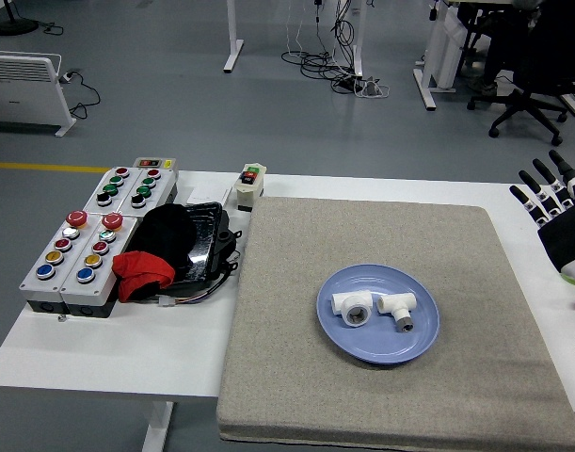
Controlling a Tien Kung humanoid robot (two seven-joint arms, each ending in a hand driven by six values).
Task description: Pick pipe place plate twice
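**Both pipes on plate, right hand at edge**

Head view: two white pipes [354,307] [398,308] are seen side by side on the blue plate [341,337], which rests on the grey mat [296,377]. The right hand [560,217] is held at the right edge, fingers spread and empty, its wrist cut off by the frame. Button boxes [78,254] and a partly covered black tray [204,235] are seen at left.

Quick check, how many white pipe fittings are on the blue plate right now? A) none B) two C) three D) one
B: two white pipe fittings lie side by side on the blue plate, and the right hand is off at the table's right edge with fingers spread, holding nothing.
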